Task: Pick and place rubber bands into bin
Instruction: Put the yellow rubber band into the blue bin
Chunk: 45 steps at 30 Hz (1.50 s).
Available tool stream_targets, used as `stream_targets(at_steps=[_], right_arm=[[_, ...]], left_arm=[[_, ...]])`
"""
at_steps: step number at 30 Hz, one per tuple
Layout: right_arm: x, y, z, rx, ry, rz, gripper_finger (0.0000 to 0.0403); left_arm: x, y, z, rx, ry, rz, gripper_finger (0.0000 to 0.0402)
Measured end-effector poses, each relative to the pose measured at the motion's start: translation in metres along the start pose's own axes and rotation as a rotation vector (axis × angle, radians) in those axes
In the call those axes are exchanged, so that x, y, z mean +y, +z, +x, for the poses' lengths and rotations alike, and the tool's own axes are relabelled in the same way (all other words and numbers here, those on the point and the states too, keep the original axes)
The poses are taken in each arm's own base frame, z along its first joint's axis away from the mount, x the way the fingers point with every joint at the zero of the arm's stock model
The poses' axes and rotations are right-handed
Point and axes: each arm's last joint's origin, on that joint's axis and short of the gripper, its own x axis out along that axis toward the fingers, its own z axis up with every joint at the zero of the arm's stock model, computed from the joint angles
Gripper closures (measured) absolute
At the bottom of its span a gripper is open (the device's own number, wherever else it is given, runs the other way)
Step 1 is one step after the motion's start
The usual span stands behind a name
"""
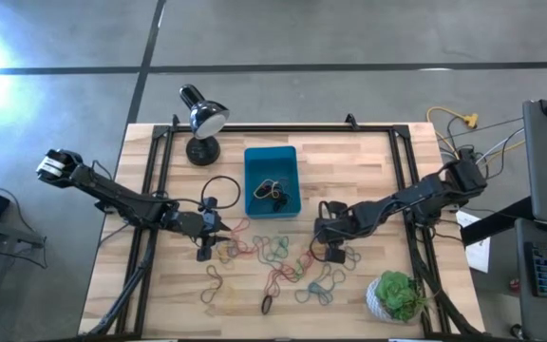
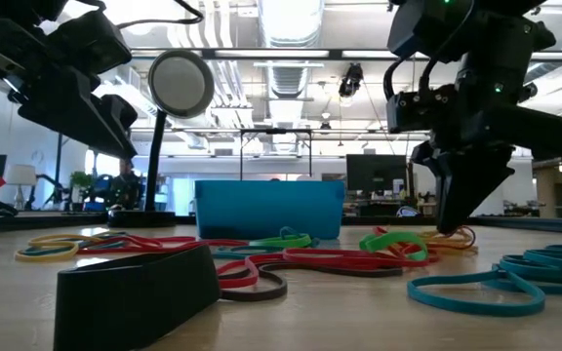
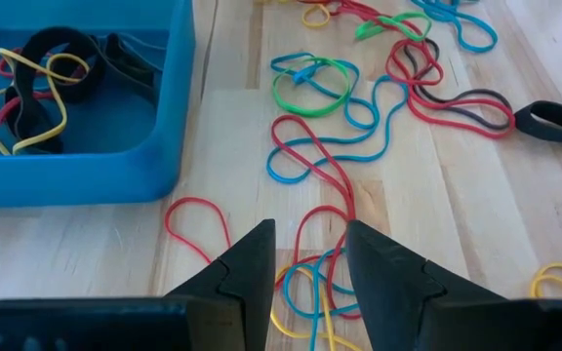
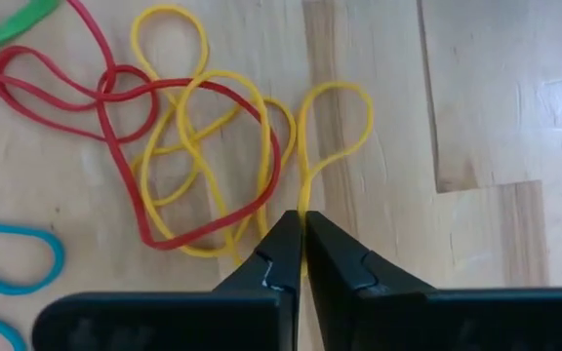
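Many coloured rubber bands [image 1: 273, 266] lie tangled on the wooden table, near the teal bin [image 1: 251, 180]. The bin holds a few bands [image 3: 32, 93] in yellow, black and red. My right gripper [image 4: 303, 222] points steeply down at the right of the pile and is shut on a yellow rubber band [image 4: 335, 127]. My left gripper [image 3: 310, 239] hovers open at the left of the pile, near the bin's corner, over red, blue and yellow bands [image 3: 310, 195]. It touches none of them. My right gripper pinches the yellow band between its two fingertips at the narrow end of its loop [image 4: 303, 200], where the two strands run together. The fingers come from above, slanting steeply down [image 2: 454, 226]. The loop lies flat on the wood beyond the tips, beside other yellow and red bands.
A black desk lamp [image 1: 200, 119] stands at the far left of the table. A green plant in a white pot [image 1: 399, 294] sits at the near right corner. Black frame rails [image 1: 155, 180] run along the table's sides. A black band [image 1: 267, 304] lies near the front edge.
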Motion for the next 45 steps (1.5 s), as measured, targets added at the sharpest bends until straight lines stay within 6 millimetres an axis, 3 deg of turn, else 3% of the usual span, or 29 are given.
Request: stream_targets(at_steps=[11, 22, 30, 36, 45], right_arm=[[-0.001, 0.012, -0.039, -0.126, -0.011, -0.016, 0.0394], [0.005, 0.043, -0.098, -0.354, -0.013, -0.144, 0.0395], [-0.001, 0.069, -0.128, -0.491, -0.156, -0.256, 0.0395], [-0.021, 0.088, -0.136, -0.592, -0.226, -0.255, 0.0395], [-0.061, 0.097, -0.119, -0.658, -0.244, -0.185, 0.0395]], left_arm=[[0.000, 0.000, 0.000, -0.002, 0.000, 0.000, 0.0290], [0.000, -0.001, 0.000, 0.002, 0.001, 0.001, 0.0290], [0.001, -0.002, 0.001, 0.003, 0.005, 0.001, 0.0290], [0.001, -0.001, 0.001, -0.008, 0.021, 0.000, 0.0290], [0.001, -0.001, 0.001, -0.016, 0.020, 0.006, 0.0290]])
